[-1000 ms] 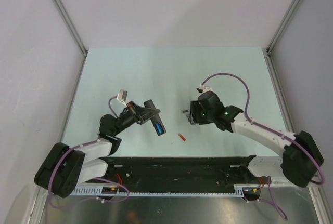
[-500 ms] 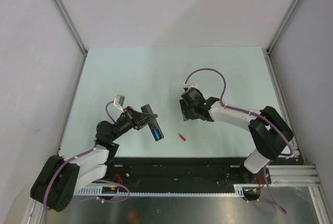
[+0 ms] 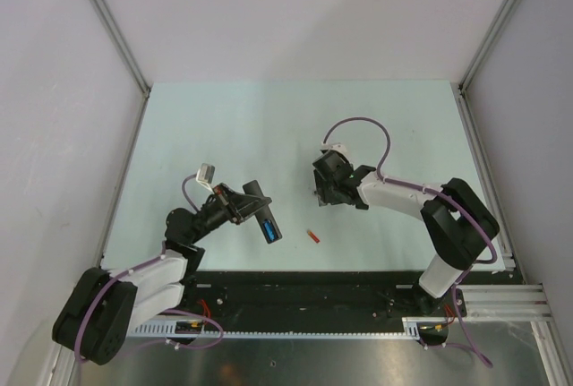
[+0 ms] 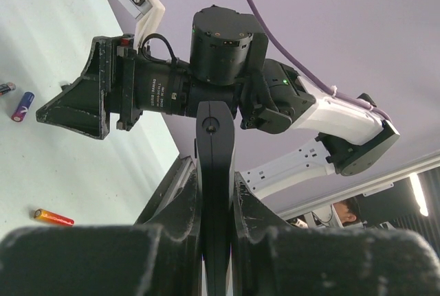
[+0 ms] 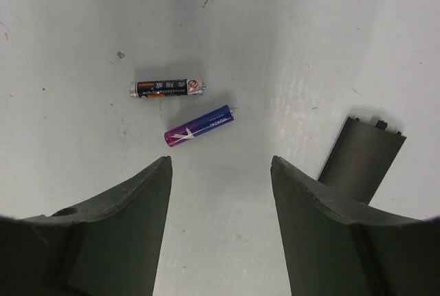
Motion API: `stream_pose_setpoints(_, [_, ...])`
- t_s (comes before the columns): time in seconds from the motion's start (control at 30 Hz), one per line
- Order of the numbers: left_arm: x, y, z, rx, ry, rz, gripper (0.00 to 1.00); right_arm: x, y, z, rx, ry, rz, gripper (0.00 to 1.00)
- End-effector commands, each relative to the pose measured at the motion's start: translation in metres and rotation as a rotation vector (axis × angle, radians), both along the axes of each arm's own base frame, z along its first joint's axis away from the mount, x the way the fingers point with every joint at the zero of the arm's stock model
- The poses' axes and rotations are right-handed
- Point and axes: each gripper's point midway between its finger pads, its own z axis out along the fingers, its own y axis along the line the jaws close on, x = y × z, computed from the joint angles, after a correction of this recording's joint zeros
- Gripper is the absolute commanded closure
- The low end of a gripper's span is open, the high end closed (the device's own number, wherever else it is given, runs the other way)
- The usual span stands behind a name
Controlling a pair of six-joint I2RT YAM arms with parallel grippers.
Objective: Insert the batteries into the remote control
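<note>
My left gripper (image 3: pixel 243 207) is shut on the black remote control (image 3: pixel 256 193) and holds it off the table. A bright blue battery (image 3: pixel 268 227) sits in its lower end. In the left wrist view the remote (image 4: pixel 215 145) stands edge-on between the fingers (image 4: pixel 180 210). A red-orange battery (image 3: pixel 312 236) lies on the table, and it also shows in the left wrist view (image 4: pixel 53 217). My right gripper (image 3: pixel 324 193) is open and empty, low over the table. In the right wrist view (image 5: pixel 220 165) a blue-purple battery (image 5: pixel 199 126) and a dark silvery battery (image 5: pixel 167 88) lie just beyond its fingertips.
A flat dark plastic piece (image 5: pixel 361 158) lies on the table just right of my right fingers. The pale green table (image 3: pixel 224 126) is walled by grey panels with metal posts (image 3: pixel 112 23). A black rail (image 3: pixel 304 292) runs along the near edge.
My right gripper came down over the two batteries, then turned slightly. My left arm drew back a little with the remote still held.
</note>
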Motion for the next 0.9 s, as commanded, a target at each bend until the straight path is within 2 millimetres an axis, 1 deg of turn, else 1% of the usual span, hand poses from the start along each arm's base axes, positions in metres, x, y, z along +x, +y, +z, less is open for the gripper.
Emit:
stream_pose_setpoints(0.0, [-0.003, 0.003, 0.001, 0.001, -0.032, 0.005, 1.00, 0.013, 0.005, 0.015, 0.085, -0.038, -0.163, 0.37])
stream_pose_setpoints(0.07, [-0.004, 0.003, 0.001, -0.001, -0.037, 0.007, 1.00, 0.010, 0.006, 0.015, 0.117, -0.027, -0.225, 0.37])
stream_pose_setpoints(0.13, [-0.005, 0.003, 0.002, -0.002, -0.042, 0.006, 1.00, 0.008, 0.009, 0.022, 0.163, -0.035, -0.275, 0.37])
stream_pose_setpoints(0.33, [-0.005, 0.004, 0.002, -0.002, -0.043, 0.012, 1.00, 0.006, 0.002, 0.035, 0.260, -0.046, -0.378, 0.36])
stream_pose_setpoints(0.4, [-0.005, 0.004, 0.001, -0.002, -0.041, 0.012, 1.00, 0.007, -0.002, 0.034, 0.272, -0.039, -0.387, 0.37])
stream_pose_setpoints(0.43, [-0.005, 0.004, 0.002, -0.001, -0.043, 0.009, 1.00, 0.008, -0.003, 0.033, 0.272, -0.035, -0.379, 0.38])
stream_pose_setpoints(0.53, [-0.007, 0.004, 0.002, -0.001, -0.046, 0.003, 1.00, 0.011, -0.005, 0.032, 0.234, -0.033, -0.274, 0.41])
stream_pose_setpoints(0.57, [-0.007, 0.004, 0.003, -0.001, -0.051, 0.005, 1.00, 0.012, -0.008, 0.031, 0.182, -0.049, -0.197, 0.41])
stream_pose_setpoints(0.7, [-0.008, 0.005, -0.001, 0.002, -0.045, 0.007, 1.00, 0.012, -0.011, 0.027, 0.115, -0.046, -0.057, 0.37])
stream_pose_setpoints(0.77, [-0.007, 0.005, -0.001, 0.001, -0.044, 0.011, 1.00, 0.011, -0.009, 0.025, 0.112, -0.033, -0.013, 0.35])
stream_pose_setpoints(0.87, [-0.008, 0.005, -0.003, 0.003, -0.040, 0.011, 1.00, 0.011, -0.003, 0.025, 0.114, -0.036, 0.045, 0.29])
